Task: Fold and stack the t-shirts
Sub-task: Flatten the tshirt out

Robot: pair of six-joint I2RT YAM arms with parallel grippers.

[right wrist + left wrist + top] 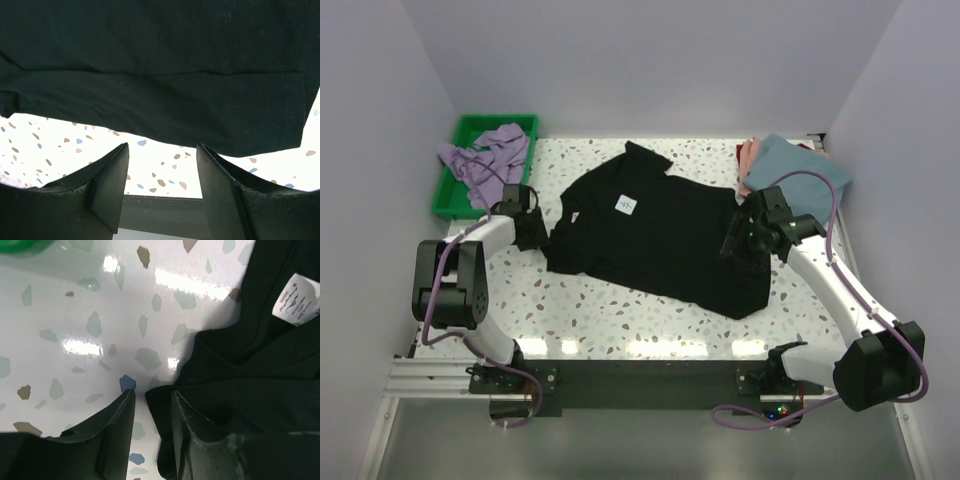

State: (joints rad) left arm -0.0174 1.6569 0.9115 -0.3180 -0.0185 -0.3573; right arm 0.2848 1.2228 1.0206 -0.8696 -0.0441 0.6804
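Note:
A large black t-shirt (660,235) lies spread on the speckled table with its white neck label (627,204) facing up. My left gripper (532,230) is at the shirt's left sleeve edge. In the left wrist view its jaws (153,392) stand a little apart, with a corner of the black cloth (250,380) between them against the right finger. My right gripper (744,240) is over the shirt's right side. In the right wrist view it (162,146) is partly open and empty, with the black cloth (160,65) just beyond its tips. A lavender t-shirt (485,155) lies crumpled in the tray.
A green plastic tray (450,190) stands at the back left. A teal-blue t-shirt (795,168) lies at the back right on top of a pink one (749,150), with a dark red edge (740,151) beside it. White walls enclose the table on three sides.

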